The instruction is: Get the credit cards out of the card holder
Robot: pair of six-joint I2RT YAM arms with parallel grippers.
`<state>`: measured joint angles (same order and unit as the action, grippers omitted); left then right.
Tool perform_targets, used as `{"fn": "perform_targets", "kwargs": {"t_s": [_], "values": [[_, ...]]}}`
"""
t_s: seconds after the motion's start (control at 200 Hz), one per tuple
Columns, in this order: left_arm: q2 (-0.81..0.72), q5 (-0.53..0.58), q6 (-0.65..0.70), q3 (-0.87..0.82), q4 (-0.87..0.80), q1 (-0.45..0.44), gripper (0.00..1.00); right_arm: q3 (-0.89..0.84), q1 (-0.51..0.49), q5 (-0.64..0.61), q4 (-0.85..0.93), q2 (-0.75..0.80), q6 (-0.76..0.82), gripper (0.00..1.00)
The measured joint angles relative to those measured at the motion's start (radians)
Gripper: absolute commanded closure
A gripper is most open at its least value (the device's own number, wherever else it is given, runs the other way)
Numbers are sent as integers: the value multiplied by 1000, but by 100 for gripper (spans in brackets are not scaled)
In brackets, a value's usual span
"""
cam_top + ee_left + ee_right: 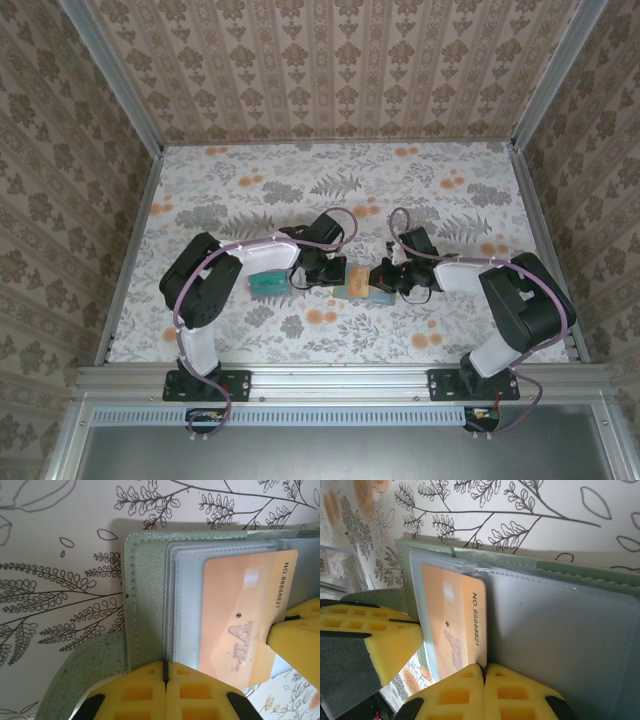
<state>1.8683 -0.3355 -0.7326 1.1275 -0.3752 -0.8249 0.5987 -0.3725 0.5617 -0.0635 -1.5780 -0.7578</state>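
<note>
Standing by the table, I see the small grey-green bifold card holder of grained, stitched leatherette (150,605) lying open and flat on the leaf-patterned table (60,580), between the two arms. The left jaws are clenched on its near edge, pinching the cover and the stack of clear plastic sleeves (560,630) together. That pins the holder from the side of the left arm (215,275). The right jaws are clenched on a thin, glossy peach-orange plastic card (240,615) marked VIP and printed with a number. They bite the edge that carries the number, near one corner.

The pull turns on how that card lies. It appears partly tucked under the sleeve film, with its numbered edge free and facing the right arm (510,290) and its other side toward the holder's stitched border. From the left wrist, its long axis points back toward the left jaws, and the right jaws come in across it. To my eye it should slide out sideways, toward the right arm and away from the left grip. The right arm has the card; the left only anchors.

The film looks soft and slightly cloudy, the card stiff and slick. I'd expect it to slide easily unless it tilts and a corner catches the pocket seam. A clear plastic box with teal in it lies on the table just left of the holder.
</note>
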Motion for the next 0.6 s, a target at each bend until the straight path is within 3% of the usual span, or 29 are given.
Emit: {"fn": "perform_targets", "kwargs": {"t_s": [0.6], "values": [[0, 0, 0, 0, -1, 0, 100, -86, 155, 1, 157, 242, 89, 100]]}}
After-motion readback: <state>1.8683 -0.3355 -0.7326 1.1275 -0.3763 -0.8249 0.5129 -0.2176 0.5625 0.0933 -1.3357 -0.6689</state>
